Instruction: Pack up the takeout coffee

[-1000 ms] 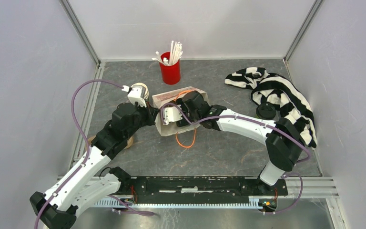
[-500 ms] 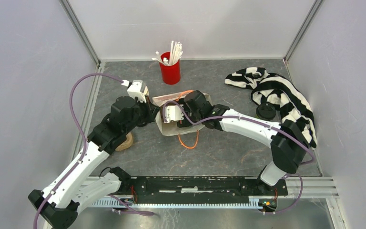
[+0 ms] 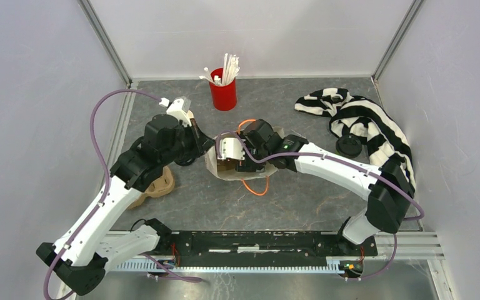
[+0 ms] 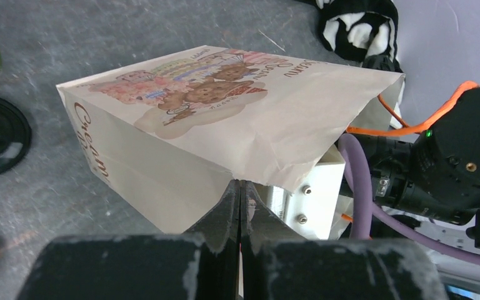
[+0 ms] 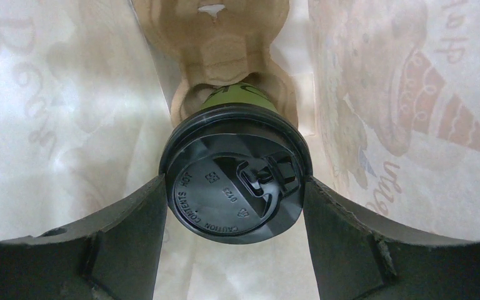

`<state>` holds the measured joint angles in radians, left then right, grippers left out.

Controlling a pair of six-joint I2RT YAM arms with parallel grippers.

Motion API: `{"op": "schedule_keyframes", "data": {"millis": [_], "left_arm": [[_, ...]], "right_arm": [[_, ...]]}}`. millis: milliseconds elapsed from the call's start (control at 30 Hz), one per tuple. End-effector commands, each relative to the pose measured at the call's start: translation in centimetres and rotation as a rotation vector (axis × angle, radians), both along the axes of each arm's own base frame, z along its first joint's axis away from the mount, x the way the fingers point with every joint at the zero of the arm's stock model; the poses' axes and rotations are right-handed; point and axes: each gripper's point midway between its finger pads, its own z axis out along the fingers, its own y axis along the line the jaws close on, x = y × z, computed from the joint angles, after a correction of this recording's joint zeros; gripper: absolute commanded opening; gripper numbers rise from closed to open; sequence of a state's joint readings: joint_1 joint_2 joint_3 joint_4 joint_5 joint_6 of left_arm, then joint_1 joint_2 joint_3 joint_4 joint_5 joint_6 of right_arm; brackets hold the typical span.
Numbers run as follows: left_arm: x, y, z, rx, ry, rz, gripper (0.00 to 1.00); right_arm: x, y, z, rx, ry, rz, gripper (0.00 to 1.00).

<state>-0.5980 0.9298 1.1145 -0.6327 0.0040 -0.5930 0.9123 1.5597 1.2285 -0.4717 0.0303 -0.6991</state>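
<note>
On the tabletop [image 3: 300, 200] the paper bag [image 4: 225, 125] stands upright, shifted a little toward the near edge since a second ago. The left claw [image 4: 240, 187] stays pinched tight on its edge. Inside, a cardboard carrier [image 5: 215, 50] seats one green cup [image 5: 237, 94], which the right claw [image 5: 232, 215] grasps by its black lid [image 5: 225, 187].

Pale grey walls [image 3: 250, 31] with aluminium corner posts [image 3: 106, 40] enclose a dark grey, stone-patterned tabletop [image 3: 300, 200].
</note>
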Motion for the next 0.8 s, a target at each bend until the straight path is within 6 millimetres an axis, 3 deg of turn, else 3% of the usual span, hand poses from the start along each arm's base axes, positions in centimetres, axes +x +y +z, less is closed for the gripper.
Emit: {"op": "schedule_keyframes", "data": {"millis": [0, 333, 467, 767], "left_arm": [[-1.2, -1.5, 1.6, -0.097, 0.107, -0.025, 0.02], [-2.0, -1.8, -0.4, -0.104, 0.351, 0.060, 0.02], [-1.3, -1.0, -0.2, -0.077, 0.351, 0.128, 0.02], [1.6, 0.4, -0.4, 0.043, 0.285, 0.213, 0.02]], "right_arm": [[-2.9, -0.9, 0.5, -0.024, 0.139, -0.046, 0.36], [-5.1, -2.8, 0.0, -0.162, 0.248, -0.105, 0.36], [-5.4, -2.9, -0.8, -0.183, 0.282, -0.123, 0.37], [-5.3, -3.4, -4.8, -0.241, 0.284, -0.119, 0.37]]}}
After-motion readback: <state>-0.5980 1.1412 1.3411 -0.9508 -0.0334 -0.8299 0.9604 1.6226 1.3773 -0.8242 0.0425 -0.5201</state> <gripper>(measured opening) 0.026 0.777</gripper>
